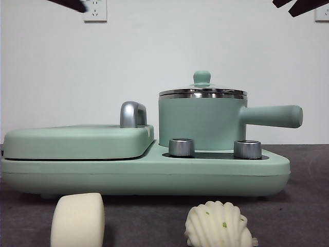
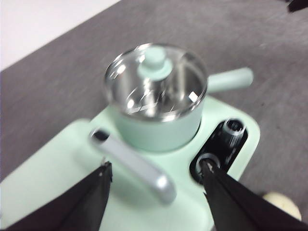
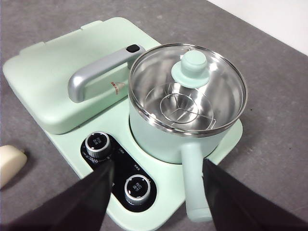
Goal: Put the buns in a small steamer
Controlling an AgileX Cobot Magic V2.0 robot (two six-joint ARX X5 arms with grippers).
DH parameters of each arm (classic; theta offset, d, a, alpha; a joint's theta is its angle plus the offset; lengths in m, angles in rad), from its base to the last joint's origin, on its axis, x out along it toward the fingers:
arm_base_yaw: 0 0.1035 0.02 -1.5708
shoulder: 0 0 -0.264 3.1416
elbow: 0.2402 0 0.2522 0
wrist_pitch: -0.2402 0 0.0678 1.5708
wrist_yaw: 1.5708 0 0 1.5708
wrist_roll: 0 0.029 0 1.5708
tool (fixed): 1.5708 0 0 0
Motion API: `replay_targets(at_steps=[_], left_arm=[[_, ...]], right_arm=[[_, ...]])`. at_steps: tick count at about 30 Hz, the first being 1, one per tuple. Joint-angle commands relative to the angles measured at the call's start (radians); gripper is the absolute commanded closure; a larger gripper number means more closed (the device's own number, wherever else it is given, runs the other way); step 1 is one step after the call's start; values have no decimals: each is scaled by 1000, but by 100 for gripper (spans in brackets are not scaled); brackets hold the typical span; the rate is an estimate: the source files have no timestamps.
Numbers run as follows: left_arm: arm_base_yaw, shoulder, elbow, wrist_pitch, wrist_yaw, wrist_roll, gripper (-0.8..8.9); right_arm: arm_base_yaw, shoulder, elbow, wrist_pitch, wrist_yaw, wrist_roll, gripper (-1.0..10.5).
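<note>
No legible text anywhere. Faint pale markings on the two knobs (image 3: 99, 143) and tiny white print on the black control panel (image 3: 126, 166) beside them, too small to read. A small red-and-white sticker (image 3: 114, 86) on the grill plate's green lid, its content too small to make out. No brand or number visible on the small steamer (image 3: 185, 103), its lid, or the buns (image 1: 218, 225).
</note>
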Motion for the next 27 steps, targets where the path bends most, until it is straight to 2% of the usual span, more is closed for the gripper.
replay_targets(at_steps=[1, 4, 11, 16, 27], left_arm=[[-39, 79, 21, 104, 2, -69, 511], [-71, 172, 21, 238, 2, -137, 511], [-126, 394, 22, 603, -16, -202, 544], [-138, 515, 30, 805, -43, -219, 543], [-140, 726, 174, 825, -44, -225, 536]], right_arm=[[5, 5, 15, 12, -1, 77, 653], [5, 5, 15, 15, -1, 113, 653], [4, 5, 15, 21, 0, 126, 653], [4, 5, 15, 22, 0, 126, 653], [4, 6, 15, 22, 0, 125, 653]])
